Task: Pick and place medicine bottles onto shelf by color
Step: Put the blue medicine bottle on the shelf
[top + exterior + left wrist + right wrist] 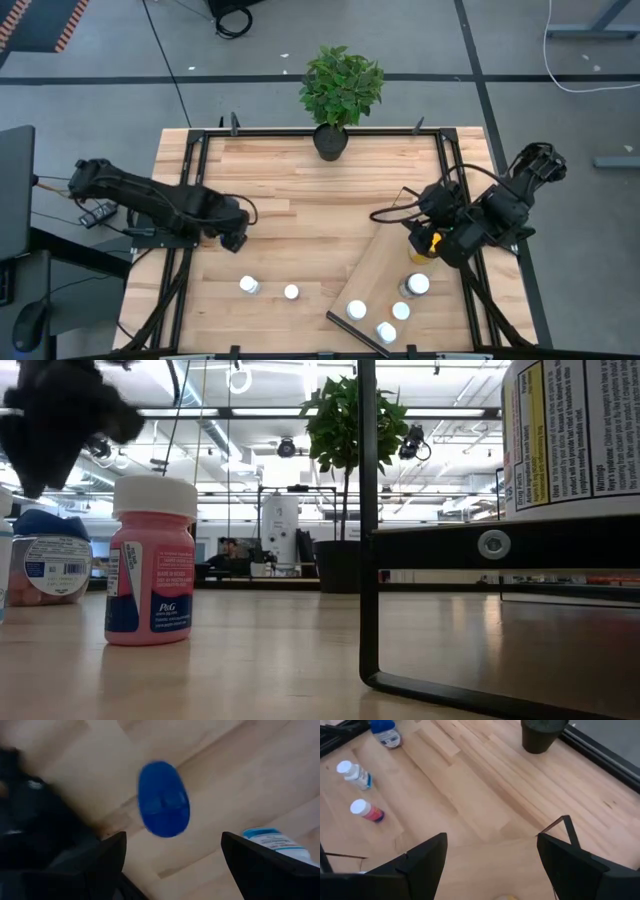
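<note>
The blue-capped bottle [163,799] stands upright on the table. My left gripper [173,842] hovers open right above it, a finger on either side of the cap without touching; the low view shows it [55,420] over that bottle [48,555]. My right gripper [492,852] is open over the far end of the shelf [385,275], with the yellow-capped amber bottle [428,241] right under it. Several white-capped bottles stand on the shelf [418,284] [401,311] [356,310]. Two more stand on the table [249,285] [291,292]; one is pink [150,565].
A potted plant [338,95] stands at the table's far edge. The shelf lies slanted at the table's near right on a black frame [367,560]. Bare planks lie in the table's middle [320,210].
</note>
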